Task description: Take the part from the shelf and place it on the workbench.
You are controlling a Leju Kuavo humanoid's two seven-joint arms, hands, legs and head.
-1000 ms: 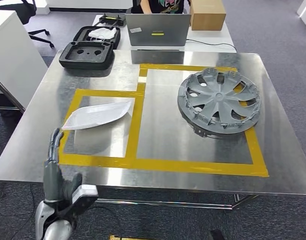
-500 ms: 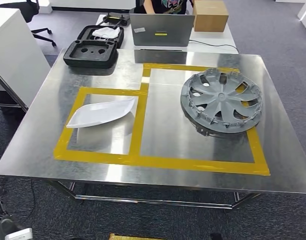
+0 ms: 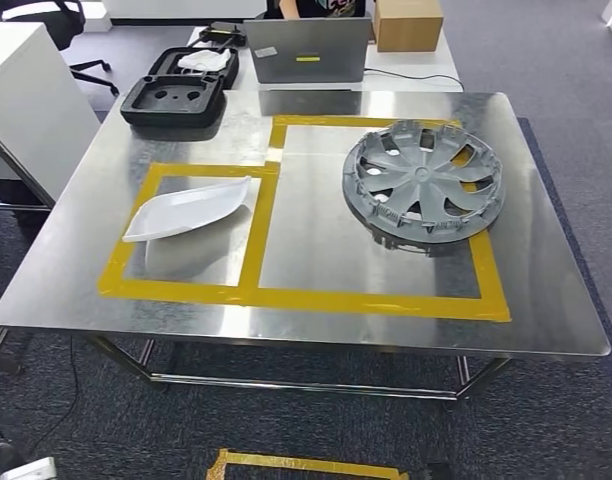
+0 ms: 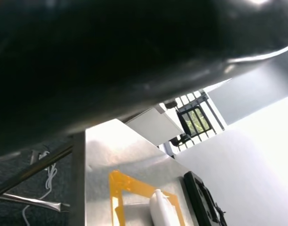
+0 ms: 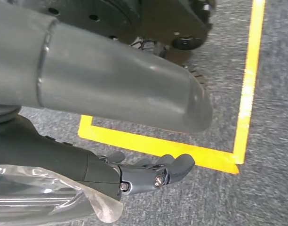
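While the white part (image 3: 188, 208) lies on the workbench (image 3: 348, 270), right hand (image 5: 149, 174) hangs apart — fingers loosely extended, empty.

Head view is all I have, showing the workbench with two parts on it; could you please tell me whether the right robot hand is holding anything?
Observer: No. In the right wrist view the right robot hand holds nothing, its dark fingers stretched out.
Operator: Thank you. What lies under it?
Observer: Grey carpet, with a corner of yellow floor tape near the fingertips.
Operator: Does the left wrist view show the left robot hand?
Observer: I cannot tell. A dark blur covers much of it, with the workbench edge and the white part beyond.
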